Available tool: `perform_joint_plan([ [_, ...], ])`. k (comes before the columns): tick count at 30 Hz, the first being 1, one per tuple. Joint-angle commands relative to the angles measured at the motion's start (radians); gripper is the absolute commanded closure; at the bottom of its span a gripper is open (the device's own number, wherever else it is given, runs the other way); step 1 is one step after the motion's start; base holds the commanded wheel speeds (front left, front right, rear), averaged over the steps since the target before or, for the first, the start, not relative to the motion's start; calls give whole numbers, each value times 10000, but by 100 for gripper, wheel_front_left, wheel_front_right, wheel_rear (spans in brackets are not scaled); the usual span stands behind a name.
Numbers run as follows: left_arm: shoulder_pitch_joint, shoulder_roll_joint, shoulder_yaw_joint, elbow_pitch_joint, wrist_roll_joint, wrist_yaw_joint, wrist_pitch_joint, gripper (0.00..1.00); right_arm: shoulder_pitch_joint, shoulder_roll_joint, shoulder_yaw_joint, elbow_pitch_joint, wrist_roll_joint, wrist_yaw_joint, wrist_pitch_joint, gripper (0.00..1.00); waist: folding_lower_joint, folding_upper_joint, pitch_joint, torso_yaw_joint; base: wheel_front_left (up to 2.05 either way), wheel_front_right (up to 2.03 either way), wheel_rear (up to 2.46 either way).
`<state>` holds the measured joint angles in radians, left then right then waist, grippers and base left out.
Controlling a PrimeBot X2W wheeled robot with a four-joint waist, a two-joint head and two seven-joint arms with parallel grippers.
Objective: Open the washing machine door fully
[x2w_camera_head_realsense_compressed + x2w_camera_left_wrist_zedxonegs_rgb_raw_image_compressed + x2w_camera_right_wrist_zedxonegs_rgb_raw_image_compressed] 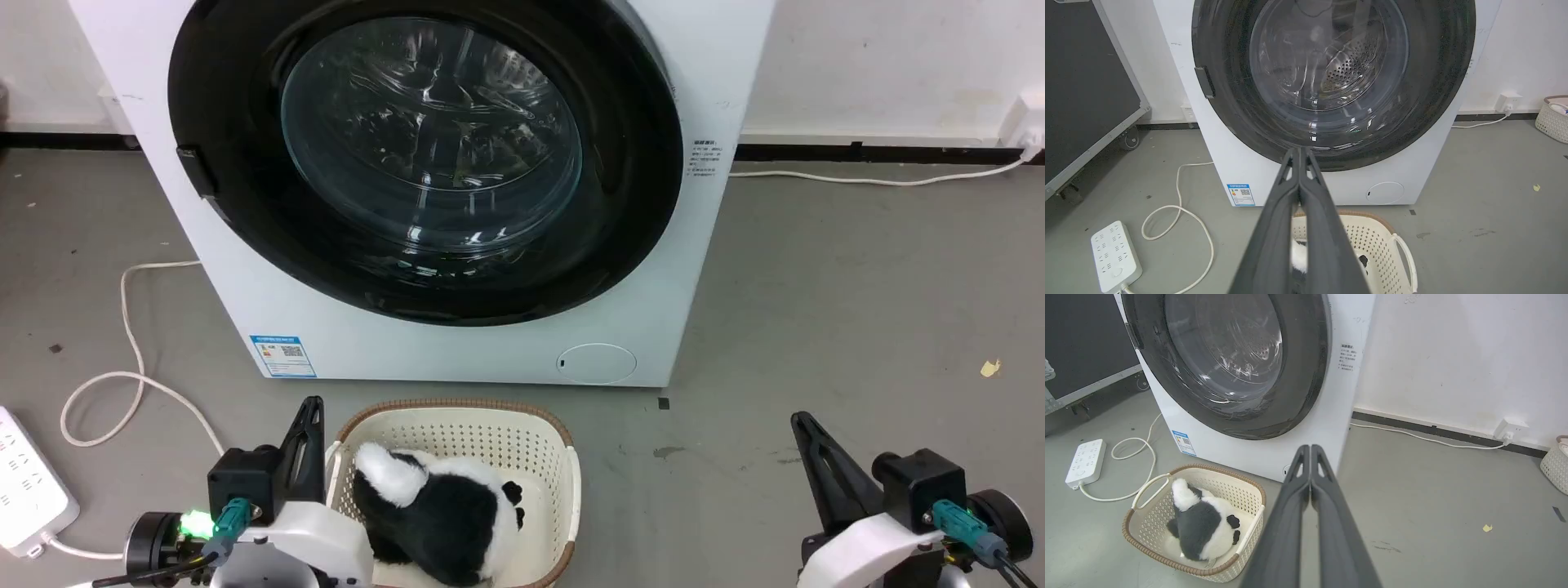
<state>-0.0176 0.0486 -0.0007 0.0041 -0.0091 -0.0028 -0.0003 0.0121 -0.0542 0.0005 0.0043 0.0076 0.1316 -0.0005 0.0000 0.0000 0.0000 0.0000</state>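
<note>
Washing machine door [431, 139] shut against white machine, far centre; top rim cut off at frame edge. Drum behind glass hard to make out, glare. Left hand [312, 406], right hand [800, 420]: fingers pressed together, empty, near, well apart from door. Basket [571, 465] just right of left hand; plush toy [441, 506] inside, partly hidden by left arm.

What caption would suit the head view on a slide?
Shut washing machine door, with a basket holding a black-and-white plush toy before it.
</note>
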Motion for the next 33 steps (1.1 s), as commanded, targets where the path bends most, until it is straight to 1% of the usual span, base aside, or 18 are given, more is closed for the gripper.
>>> perform_joint_plan([
  [1,176,16,7,-41,91,28,3,100,-121,40,-5,-43,-76,-9,5,100,0,0,0,0,0,0,0],
  [33,176,16,7,-41,91,28,3,100,-121,40,-5,-43,-76,-9,5,100,0,0,0,0,0,0,0],
])
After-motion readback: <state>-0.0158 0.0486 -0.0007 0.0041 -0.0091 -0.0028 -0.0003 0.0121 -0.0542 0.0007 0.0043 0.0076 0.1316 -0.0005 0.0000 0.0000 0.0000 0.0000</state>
